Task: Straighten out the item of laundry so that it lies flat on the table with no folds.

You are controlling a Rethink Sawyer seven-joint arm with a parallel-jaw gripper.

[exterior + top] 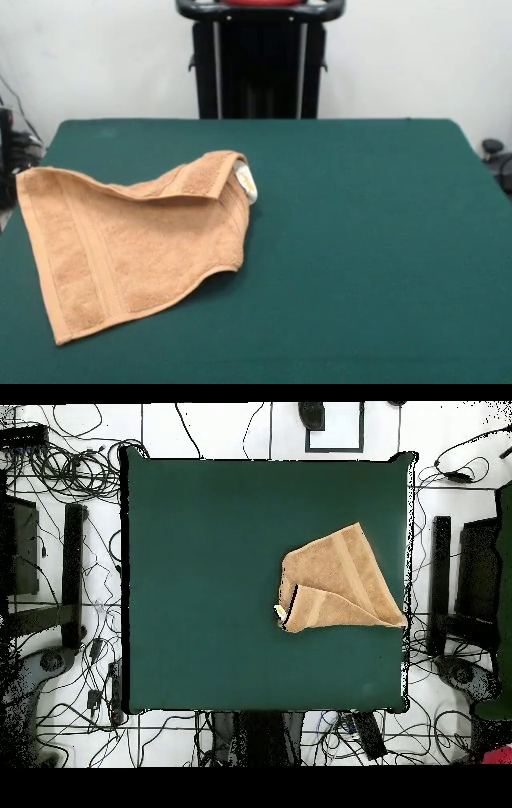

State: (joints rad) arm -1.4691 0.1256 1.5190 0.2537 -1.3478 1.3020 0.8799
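The orange-tan towel point(136, 244) lies on the left part of the dark green table point(360, 240) in the front view. Its far edge is folded over toward the front, making a raised flap. A small white label point(246, 182) shows at the fold's right end. Woven band stripes run near its left end. In the overhead view the towel point(340, 579) lies near the table's point(200, 584) right edge, one corner reaching that edge, with the folded flap on its lower side and the label point(281, 615) at the left. The gripper is not in view in either view.
The robot's black pedestal point(260, 60) stands behind the table's far side. Cables and equipment point(60, 564) lie on the floor around the table. A dark object point(492, 148) sits off the table's right edge.
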